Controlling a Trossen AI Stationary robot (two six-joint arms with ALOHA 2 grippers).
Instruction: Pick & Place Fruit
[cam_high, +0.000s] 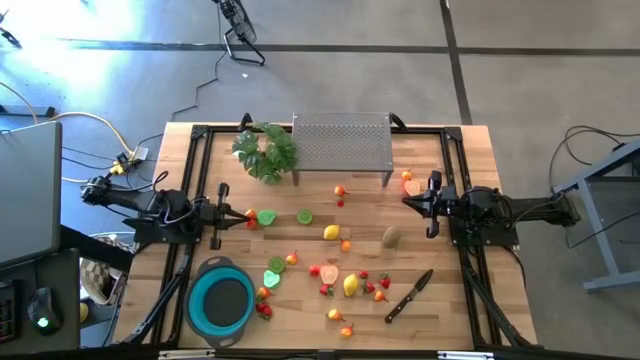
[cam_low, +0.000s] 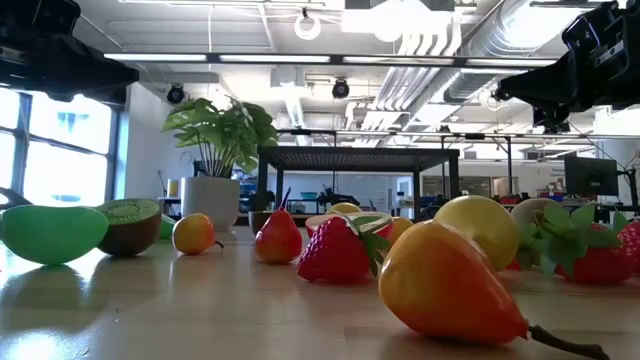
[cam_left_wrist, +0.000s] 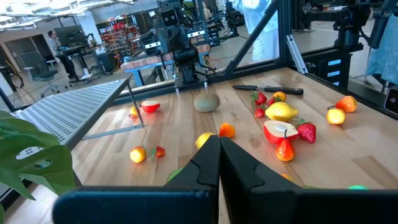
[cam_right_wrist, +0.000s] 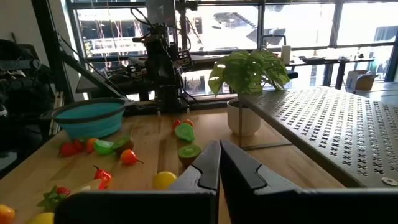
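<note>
Both grippers have their jaws pressed together and hold nothing. The left gripper hangs at the table's nine o'clock edge, its tip aimed toward three o'clock; the right gripper mirrors it at the three o'clock side, aimed toward nine. In my judgement the coming move turns on which piece lies closest in line with a tip: just off the left gripper toward three o'clock sit a small red-orange piece and a green pear-shaped half, nearly touching each other, with a kiwi half farther along the same line — so the left arm is the nearer one for these. The right gripper's closest piece is a red-and-orange fruit just at its twelve o'clock side, while the brown kiwi lies near, toward seven o'clock from it. The fruit is small, rounded and glossy, scattered over the table's middle and six o'clock half: a yellow lemon at centre, strawberries beside the knife. The blue bowl stands at about seven o'clock, apparently with nothing in it, nearer the left arm.
</note>
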